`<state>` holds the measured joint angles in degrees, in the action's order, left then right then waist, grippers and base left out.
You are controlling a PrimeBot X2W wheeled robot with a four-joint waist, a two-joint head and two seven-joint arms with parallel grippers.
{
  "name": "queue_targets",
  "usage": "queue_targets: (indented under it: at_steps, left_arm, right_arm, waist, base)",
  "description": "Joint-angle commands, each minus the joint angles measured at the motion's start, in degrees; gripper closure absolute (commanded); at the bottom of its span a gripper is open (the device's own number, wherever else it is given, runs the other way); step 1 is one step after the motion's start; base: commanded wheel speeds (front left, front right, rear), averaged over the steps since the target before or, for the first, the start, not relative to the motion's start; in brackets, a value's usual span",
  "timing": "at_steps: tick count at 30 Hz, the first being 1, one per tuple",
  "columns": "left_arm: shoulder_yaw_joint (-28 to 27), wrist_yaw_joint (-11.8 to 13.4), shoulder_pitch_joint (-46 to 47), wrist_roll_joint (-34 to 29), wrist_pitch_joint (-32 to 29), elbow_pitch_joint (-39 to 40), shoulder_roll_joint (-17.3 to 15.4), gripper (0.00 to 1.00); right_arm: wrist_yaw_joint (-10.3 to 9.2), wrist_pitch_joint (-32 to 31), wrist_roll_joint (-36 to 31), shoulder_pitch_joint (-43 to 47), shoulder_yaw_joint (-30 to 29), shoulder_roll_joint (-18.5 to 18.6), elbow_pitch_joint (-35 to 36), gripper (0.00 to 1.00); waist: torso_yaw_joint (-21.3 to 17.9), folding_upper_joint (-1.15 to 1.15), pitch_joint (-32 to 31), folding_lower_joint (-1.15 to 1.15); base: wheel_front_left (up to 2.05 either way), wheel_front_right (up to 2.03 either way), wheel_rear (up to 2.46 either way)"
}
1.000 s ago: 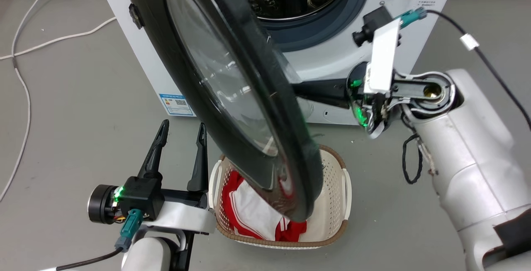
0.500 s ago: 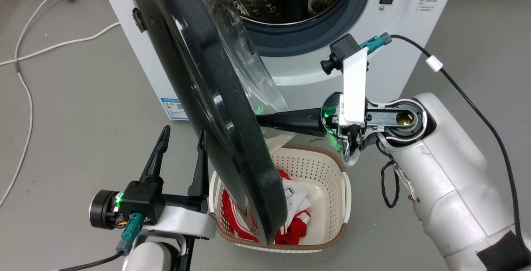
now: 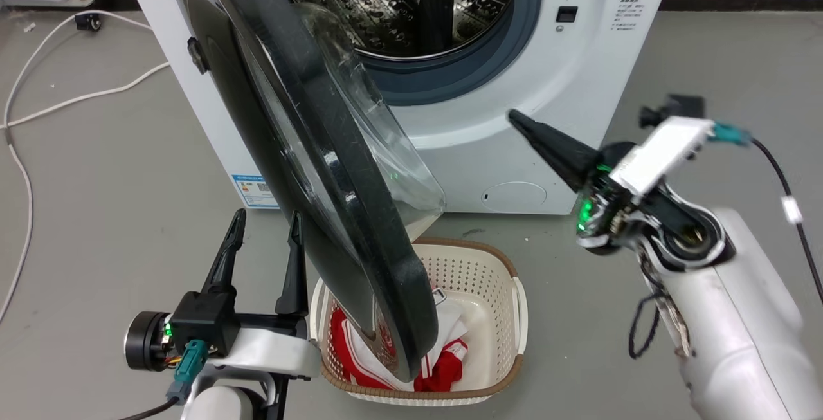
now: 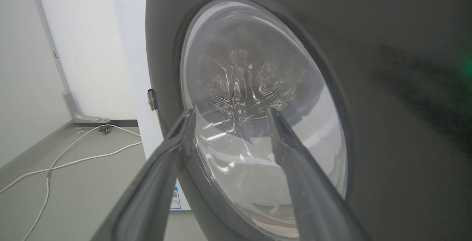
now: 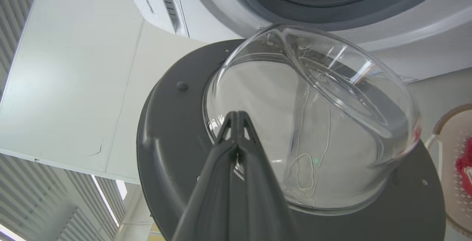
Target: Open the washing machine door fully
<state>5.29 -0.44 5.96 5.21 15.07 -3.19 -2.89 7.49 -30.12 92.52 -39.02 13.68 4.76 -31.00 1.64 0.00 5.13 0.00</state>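
The washing machine door [image 3: 334, 214], a big glossy black disc with a clear domed glass bowl [image 3: 379, 137], stands swung out edge-on from the white washer [image 3: 566, 85], hinged at its left. Its lower rim hangs over the basket. My left gripper [image 3: 267, 217] is open just left of the door's outer face, holding nothing. In the left wrist view my left gripper [image 4: 230, 112] points at the door [image 4: 387, 141] glass. My right gripper [image 3: 514, 116] is shut and empty, right of the door and apart from it. From the right wrist, my right gripper [image 5: 236, 116] faces the door [image 5: 173, 141] inner side and bowl [image 5: 324, 130].
A cream laundry basket [image 3: 518, 298] with red and white clothes sits on the floor under the door's lower edge. The steel drum [image 3: 411, 8] is exposed behind a grey rubber ring. White cables [image 3: 38, 105] trail over the grey floor at left. A small round flap [image 3: 514, 196] sits low on the washer.
The door swung further out to the left. My right gripper then drew back to the right, off the door's inner side. The left gripper kept its place; the camera shifted slightly.
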Motion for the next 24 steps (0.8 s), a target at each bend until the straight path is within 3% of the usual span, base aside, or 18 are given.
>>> queue_targets:
  at_steps: [1,6,7,9,10,17,24]
  left_arm:
    - [-0.43,-0.03,-0.95,-0.38,0.15,-0.07,0.03,0.0]
    - [-2.28,-0.25,-1.78,-0.45,0.15,-0.29,0.03,0.0]
    - [-2.68,-0.34,-2.05,-0.5,0.15,-0.37,0.03,0.0]
    - [-3.15,-0.41,-2.42,-0.59,0.15,-0.44,0.03,0.0]
    - [-3.39,-0.44,-2.56,-0.59,0.15,-0.48,0.02,0.0]
    - [-4.68,-0.56,-3.48,-0.67,0.15,-0.28,0.01,0.0]
    - [-5.12,-0.4,-3.73,-0.58,0.15,-0.23,0.03,0.0]
  right_arm:
    - [0.0,1.99,-0.03,2.64,-1.16,0.49,0.81,1.0]
    - [0.0,9.14,-1.41,10.3,-5.22,2.94,4.53,1.0]
    - [0.0,10.68,-1.54,11.96,-6.13,3.21,5.46,0.91]
    - [0.0,13.6,-2.25,15.3,-7.62,3.73,7.81,0.36]
    - [0.0,15.39,-2.67,17.04,-8.56,3.95,8.78,0.0]
    - [0.0,27.2,-11.37,26.36,-9.92,5.01,16.26,0.0]
    - [0.0,41.67,-34.0,30.53,-8.93,7.86,19.26,0.0]
  waist:
    - [-0.48,0.0,-0.43,0.0]
    - [-1.39,0.0,-1.47,0.0]
    - [-1.56,0.0,-1.71,0.0]
    - [-1.74,0.0,-2.19,0.0]
    - [-1.83,0.0,-2.43,0.0]
    - [-2.46,0.0,-3.03,0.0]
    - [-2.55,0.0,-3.51,0.0]
  base:
    - [0.0,0.0,0.0]
    - [0.0,0.0,0.0]
    - [0.0,0.0,0.0]
    - [0.0,0.0,0.0]
    - [0.0,0.0,0.0]
    - [0.0,0.0,0.0]
    - [0.0,0.0,0.0]
